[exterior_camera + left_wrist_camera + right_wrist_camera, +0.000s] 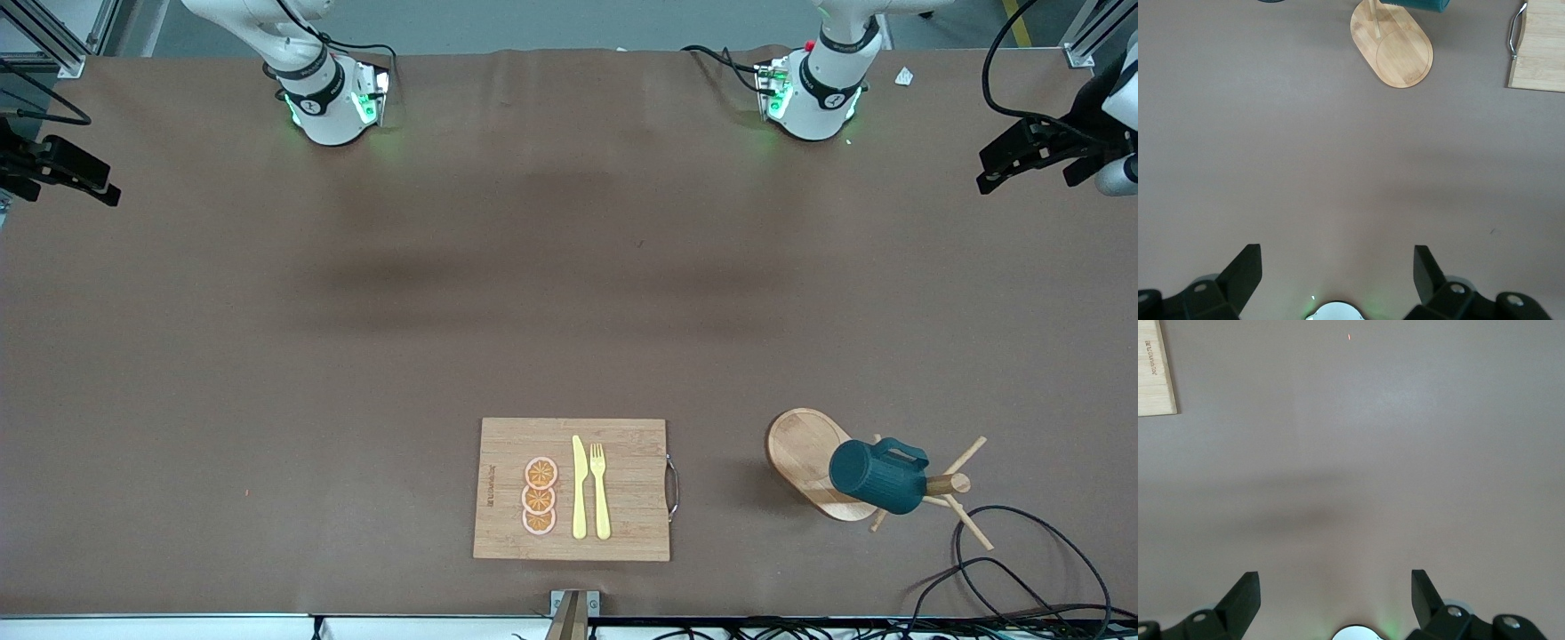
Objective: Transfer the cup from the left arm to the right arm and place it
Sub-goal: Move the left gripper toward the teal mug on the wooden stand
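The cup (878,477), a dark teal ribbed mug with a small handle, hangs on a peg of the wooden peg rack (805,453), near the front camera toward the left arm's end of the table. Only its edge (1418,4) shows in the left wrist view, above the rack's oval base (1395,47). My left gripper (1337,257) is open, high over bare table near its own base, with nothing between its fingers. My right gripper (1335,580) is open too, empty, over bare brown table. Both hands show in the front view.
A wooden cutting board (622,462) with a metal handle lies near the front camera at mid-table, carrying a yellow knife (579,487), a yellow fork (600,489) and three orange slices (540,496). Black cables (1005,560) loop beside the rack. My black grippers hang over the table's ends.
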You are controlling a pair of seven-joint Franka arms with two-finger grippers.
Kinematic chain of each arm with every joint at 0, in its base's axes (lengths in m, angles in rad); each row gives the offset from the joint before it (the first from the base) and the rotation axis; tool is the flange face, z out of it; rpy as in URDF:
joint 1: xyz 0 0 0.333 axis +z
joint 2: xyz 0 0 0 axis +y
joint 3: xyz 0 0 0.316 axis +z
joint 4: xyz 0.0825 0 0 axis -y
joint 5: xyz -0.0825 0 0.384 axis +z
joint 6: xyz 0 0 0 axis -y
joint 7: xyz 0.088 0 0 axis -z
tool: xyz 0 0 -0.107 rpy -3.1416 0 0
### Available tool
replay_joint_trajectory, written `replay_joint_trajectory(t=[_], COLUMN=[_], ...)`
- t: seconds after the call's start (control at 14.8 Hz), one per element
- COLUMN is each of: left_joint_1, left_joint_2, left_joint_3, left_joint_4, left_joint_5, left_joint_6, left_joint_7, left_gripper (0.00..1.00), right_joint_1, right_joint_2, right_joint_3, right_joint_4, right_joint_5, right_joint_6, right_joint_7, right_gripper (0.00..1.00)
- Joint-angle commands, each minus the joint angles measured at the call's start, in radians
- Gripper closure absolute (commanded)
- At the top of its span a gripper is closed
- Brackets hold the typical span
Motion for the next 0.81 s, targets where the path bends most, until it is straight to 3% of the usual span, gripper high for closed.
replay_joint_trajectory(t=[0.0, 0.34, 0.75], left_joint_1=[0.002, 0.003, 0.003], left_joint_2=[-0.002, 0.043, 0.116], left_joint_3=[0.002, 0.002, 0.002], left_joint_4=[0.005, 0.060, 0.061], left_joint_5=[-0.013, -0.005, -0.019], left_joint_6=[-0.005, -0.005, 0.040], left_joint_7=[0.011, 0.014, -0.002], left_gripper=[0.00, 0.00, 0.00], right_joint_1=[-0.010, -0.010, -0.010], right_joint_2=[-0.019, -0.019, -0.019], right_joint_3=[0.005, 0.005, 0.005], right_joint_4=[-0.019, -0.019, -0.019], right_joint_5=[0.013, 0.013, 0.013], right_joint_6=[0.001, 0.001, 0.001], right_joint_7=[-0.011, -0.011, -0.011], right_gripper=[0.00, 0.00, 0.00])
